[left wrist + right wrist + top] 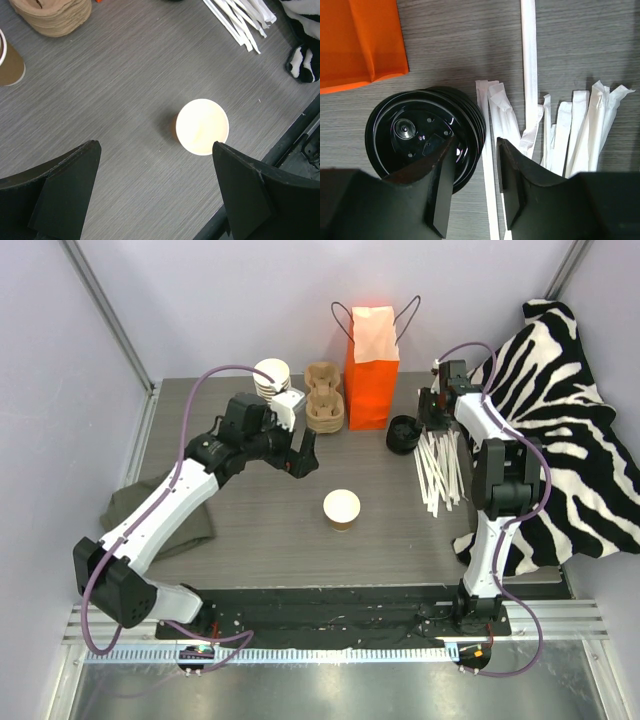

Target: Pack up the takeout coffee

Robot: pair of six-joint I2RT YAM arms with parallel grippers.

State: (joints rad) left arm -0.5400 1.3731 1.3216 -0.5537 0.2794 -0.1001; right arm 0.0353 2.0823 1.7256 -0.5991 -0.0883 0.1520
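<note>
The takeout coffee's cup (341, 508) is a small brown paper cup standing mid-table, its top open and no lid on it. In the left wrist view the cup (202, 126) lies just ahead of the right finger. My left gripper (300, 455) hovers up-left of it, wide open (155, 145) and empty. My right gripper (432, 410) is down at the stack of black lids (402, 432). Its jaws (476, 140) stand partly open astride the stack's rim (415, 135), one finger over the top lid and the other over the straws. No grip shows.
Wrapped white straws (440, 465) lie right of the lids. An orange paper bag (372, 370) stands at the back, with brown cup carriers (324, 397) and a stack of lidless cups (271, 378) to its left. Zebra cloth (560, 420) covers the right, a green cloth (150, 515) the left.
</note>
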